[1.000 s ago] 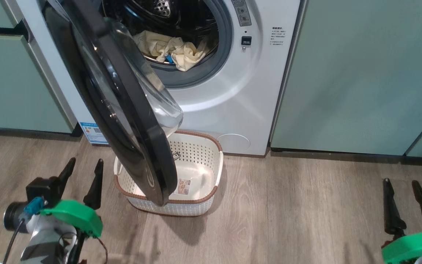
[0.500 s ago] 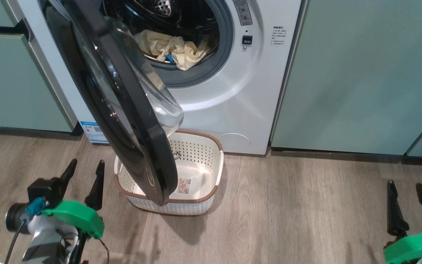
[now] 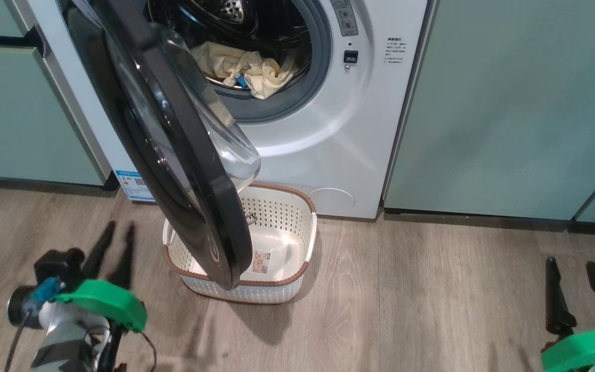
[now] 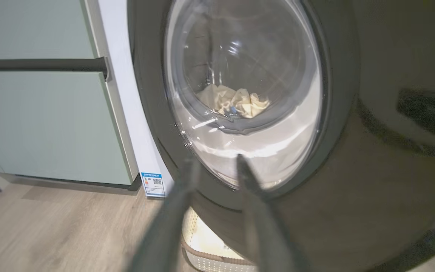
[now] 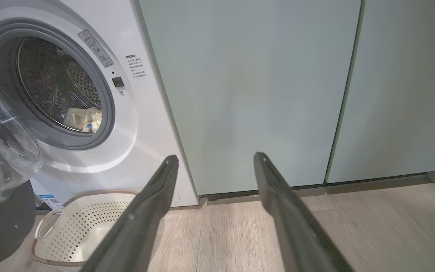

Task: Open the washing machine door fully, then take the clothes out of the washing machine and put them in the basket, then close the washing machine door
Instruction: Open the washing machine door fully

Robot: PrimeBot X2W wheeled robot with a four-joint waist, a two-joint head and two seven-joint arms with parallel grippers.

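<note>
A pale green cabinet [image 3: 13, 113] fills the left, its foot meeting the wood floor [image 3: 406, 299]. Over the floor's lower left hangs the left gripper [image 3: 120, 227], its two dark fingers blurred and parted by a narrow gap, holding nothing. In its wrist view the left gripper [image 4: 216, 158] points at the lower edge of the door's glass, close to it; I cannot tell whether it touches.

Next comes the one washing machine door [image 3: 215, 217], swung partway out from its left side. Its black rim juts toward the camera and its lower edge hangs over the left part of the basket [image 3: 282, 217]. There is open floor between the left gripper and that rim. A small blue label sticker [image 3: 133, 185] sits low on the washing machine [image 3: 328, 129], behind the door.

One basket stands on the floor just before the washer's foot. The clothes [image 3: 246, 70] lie as one pale yellow heap with a blue bit at the drum's front lip, inside the grey gasket — how many garments, I cannot tell.

Right of the washer stand two more green cabinet doors [image 5: 259, 94] with a wide stretch of bare floor before them. At the lower right the right gripper [image 3: 570, 262] hovers with jaws spread wide and nothing between them — well apart from basket and washer.
</note>
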